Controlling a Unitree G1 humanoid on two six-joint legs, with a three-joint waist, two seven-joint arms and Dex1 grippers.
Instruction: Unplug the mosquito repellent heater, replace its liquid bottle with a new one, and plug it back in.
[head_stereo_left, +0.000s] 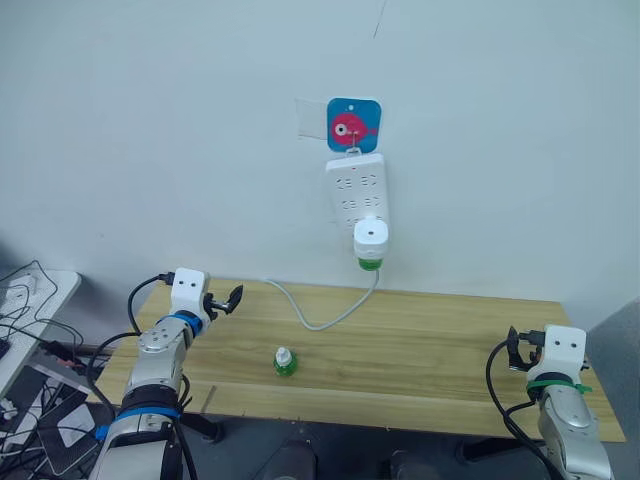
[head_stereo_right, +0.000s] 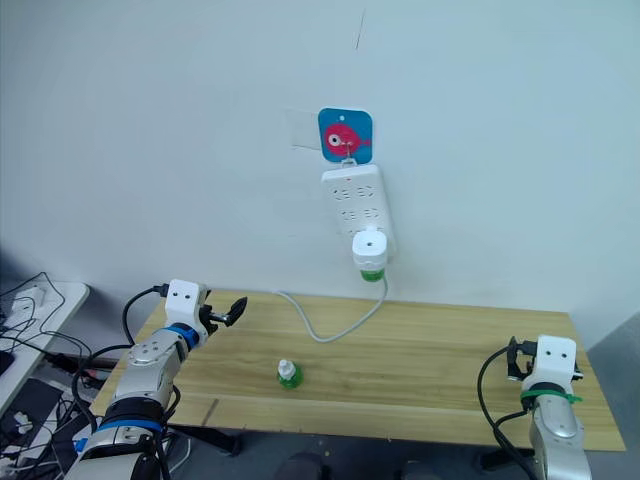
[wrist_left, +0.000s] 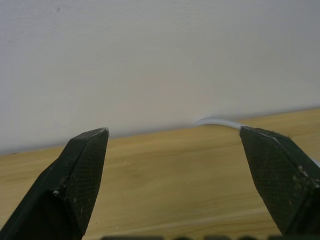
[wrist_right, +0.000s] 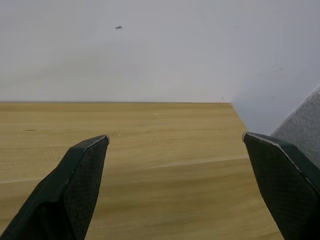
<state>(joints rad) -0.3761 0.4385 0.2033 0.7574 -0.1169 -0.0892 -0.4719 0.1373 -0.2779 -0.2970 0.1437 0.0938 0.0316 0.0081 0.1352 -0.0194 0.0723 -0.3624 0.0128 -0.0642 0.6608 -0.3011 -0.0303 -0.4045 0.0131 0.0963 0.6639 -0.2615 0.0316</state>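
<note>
White, rounded plastic heater (head_stereo_left: 371, 237) sits plugged into the wall strip (head_stereo_left: 358, 190); its green-based bottle, perhaps translucent, hangs beneath. Spare bottle (head_stereo_left: 285, 361) stands on the wooden table (head_stereo_left: 420, 340). Both hands (head_stereo_left: 222, 300) (head_stereo_left: 516, 350) spread, empty.

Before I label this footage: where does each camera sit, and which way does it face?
Left eye: head, looking down at the table, heater on the wall strip; both arms show.
Right eye: same scene; shares the spare bottle.
Left wrist: along its open jaws toward the wall; shares the cable with the eyes.
Right wrist: along its open jaws over the table's corner.
</note>
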